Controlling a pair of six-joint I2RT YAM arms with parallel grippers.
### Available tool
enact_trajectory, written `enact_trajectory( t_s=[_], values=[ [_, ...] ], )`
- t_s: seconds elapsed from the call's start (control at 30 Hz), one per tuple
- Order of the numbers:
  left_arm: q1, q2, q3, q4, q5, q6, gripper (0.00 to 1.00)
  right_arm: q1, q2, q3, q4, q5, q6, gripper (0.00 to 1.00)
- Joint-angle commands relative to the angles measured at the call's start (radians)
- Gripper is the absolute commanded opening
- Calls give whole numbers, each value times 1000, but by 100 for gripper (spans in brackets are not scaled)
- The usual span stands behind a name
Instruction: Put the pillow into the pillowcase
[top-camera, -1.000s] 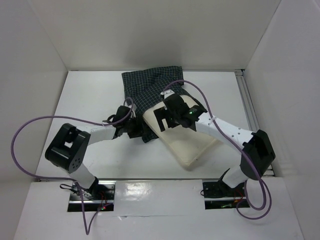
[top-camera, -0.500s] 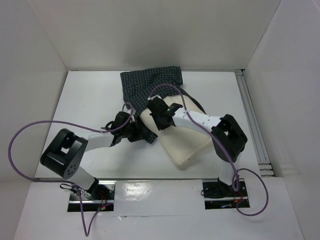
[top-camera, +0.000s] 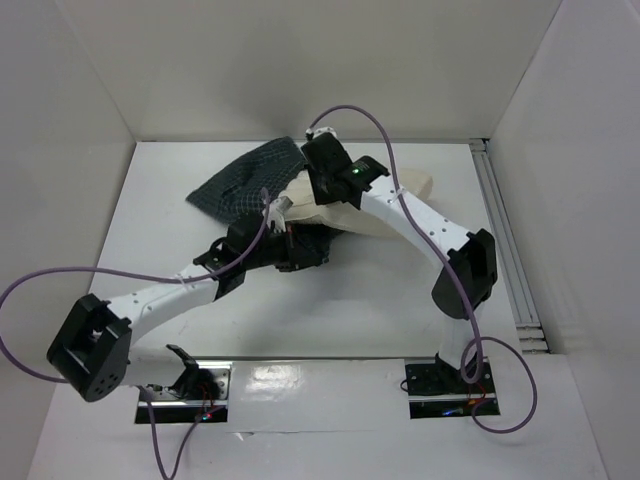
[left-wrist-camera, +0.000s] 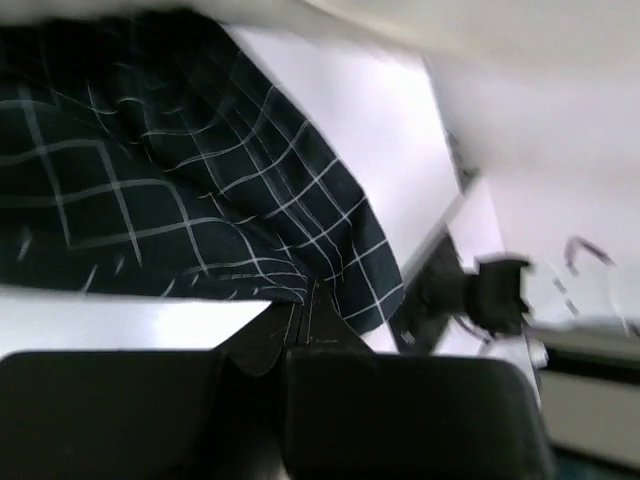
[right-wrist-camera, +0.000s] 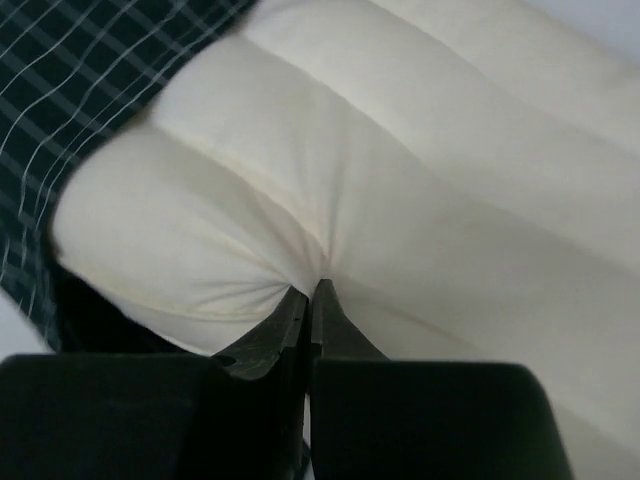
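The cream pillow (top-camera: 405, 196) lies at the back of the table, its left end against the dark checked pillowcase (top-camera: 240, 182). My right gripper (top-camera: 312, 197) is shut, pinching a fold of the pillow (right-wrist-camera: 420, 170) near its left end; the right wrist view shows fabric puckered at the tips (right-wrist-camera: 312, 290) and the pillowcase (right-wrist-camera: 70, 90) wrapping that end. My left gripper (top-camera: 303, 249) is shut on the pillowcase's near edge; in the left wrist view the checked cloth (left-wrist-camera: 170, 170) hangs from the closed tips (left-wrist-camera: 312, 288). How far the pillow reaches inside the pillowcase is hidden.
White walls enclose the table on three sides. A metal rail (top-camera: 503, 235) runs along the right edge. Purple cables (top-camera: 45, 275) loop from both arms. The right arm's elbow (top-camera: 465, 272) stands at the right, and its base mount (left-wrist-camera: 480, 295) shows in the left wrist view.
Both grippers have shut. The right arm has carried the pillow from the table's middle to the back. The left arm rose and moved right, and the pillowcase has spread out to the left.
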Motion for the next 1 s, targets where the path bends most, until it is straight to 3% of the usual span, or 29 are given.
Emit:
enact_trajectory(
  t_s=[0.0, 0.17, 0.3, 0.6, 0.8, 0.87, 0.9, 0.93, 0.97],
  values=[
    [-83, -97, -10, 8, 94, 11, 0, -32, 74, -49, 147, -49, 22, 0],
    [-132, -222, -134, -10, 60, -12, 0, -53, 165, -131, 188, -99, 60, 0],
    [-112, -272, -171, -46, -1, -36, 0, -63, 121, -163, 198, -119, 80, 0],
    [-79, -193, -4, -132, 11, 50, 0, -81, -68, -19, 176, -139, 80, 0],
    [-175, -234, -62, -222, -56, -50, 0, -35, -131, -403, 337, -282, 118, 0],
    [-175, -265, -53, -324, -101, -82, 21, -35, -162, -530, 383, -363, 138, 0],
    [-175, -303, -38, -380, -151, -82, 41, -35, -200, -558, 400, -374, 152, 0],
    [-175, -323, -1, -477, -179, -59, 78, -35, -220, -580, 411, -374, 152, 31],
    [-175, -341, 20, -519, -205, -48, 89, -44, -260, -591, 411, -359, 152, 43]
  ],
)
